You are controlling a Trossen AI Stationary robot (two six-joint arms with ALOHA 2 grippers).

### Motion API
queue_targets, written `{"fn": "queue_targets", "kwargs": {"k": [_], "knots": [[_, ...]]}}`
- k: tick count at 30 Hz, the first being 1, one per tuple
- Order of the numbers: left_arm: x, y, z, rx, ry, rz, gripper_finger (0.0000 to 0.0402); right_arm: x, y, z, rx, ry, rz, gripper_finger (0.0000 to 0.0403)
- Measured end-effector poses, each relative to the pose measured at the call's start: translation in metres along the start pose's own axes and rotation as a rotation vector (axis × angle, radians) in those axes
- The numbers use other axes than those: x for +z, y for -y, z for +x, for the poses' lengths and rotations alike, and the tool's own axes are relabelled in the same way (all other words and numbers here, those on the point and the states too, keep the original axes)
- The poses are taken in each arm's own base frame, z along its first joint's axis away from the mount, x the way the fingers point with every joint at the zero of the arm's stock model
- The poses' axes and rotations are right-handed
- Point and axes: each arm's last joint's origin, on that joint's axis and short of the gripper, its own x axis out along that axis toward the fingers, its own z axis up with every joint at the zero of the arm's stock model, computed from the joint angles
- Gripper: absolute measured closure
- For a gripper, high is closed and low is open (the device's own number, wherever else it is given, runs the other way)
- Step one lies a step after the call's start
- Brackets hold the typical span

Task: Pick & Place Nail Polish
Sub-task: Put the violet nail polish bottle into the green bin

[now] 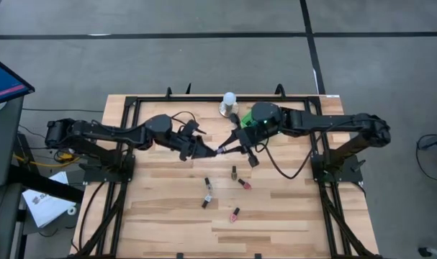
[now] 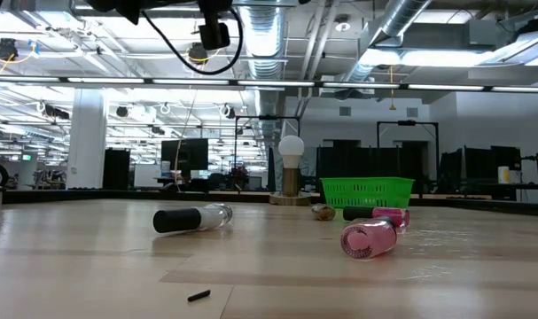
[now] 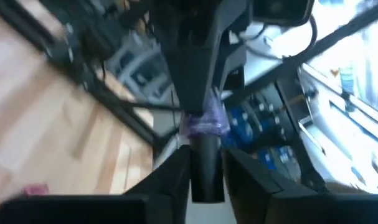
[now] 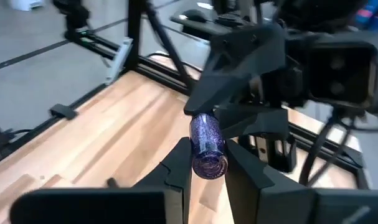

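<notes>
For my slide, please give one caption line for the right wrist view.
Handover in mid-air: right gripper and left gripper both hold the purple glitter nail polish bottle above the wooden table.

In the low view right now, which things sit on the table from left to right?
Small dark bit near the front → clear bottle with dark cap lying on its side → white-domed lamp-like object at the back → green basket at the back. The pink bottles on their sides overlap the basket's span, so I leave them out.
</notes>
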Motion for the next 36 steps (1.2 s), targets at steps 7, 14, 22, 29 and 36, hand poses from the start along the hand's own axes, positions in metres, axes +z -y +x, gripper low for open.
{"fn": "queue_targets", "kwargs": {"k": [7,14,22,29,36], "knots": [[0.001,0.003,0.000,-0.022,-0.001,0.053,0.0244,-0.001,0.020,-0.048,-0.139,-0.039,0.079,0.0345],[0.004,0.001,-0.002,-0.005,0.010,0.051,0.0229,-0.035,0.037,-0.098,-0.434,-0.413,0.246,0.0345],[0.019,0.015,-0.021,-0.036,0.088,0.109,0.0260,-0.114,0.058,-0.107,-0.481,-0.849,0.558,0.0345],[0.026,0.033,-0.038,-0.085,0.138,0.162,0.0278,-0.168,0.067,-0.090,-0.372,-1.055,0.631,0.0345],[0.027,0.041,-0.047,-0.106,0.161,0.197,0.0289,-0.193,0.072,-0.070,-0.305,-1.142,0.663,0.0345]]}}
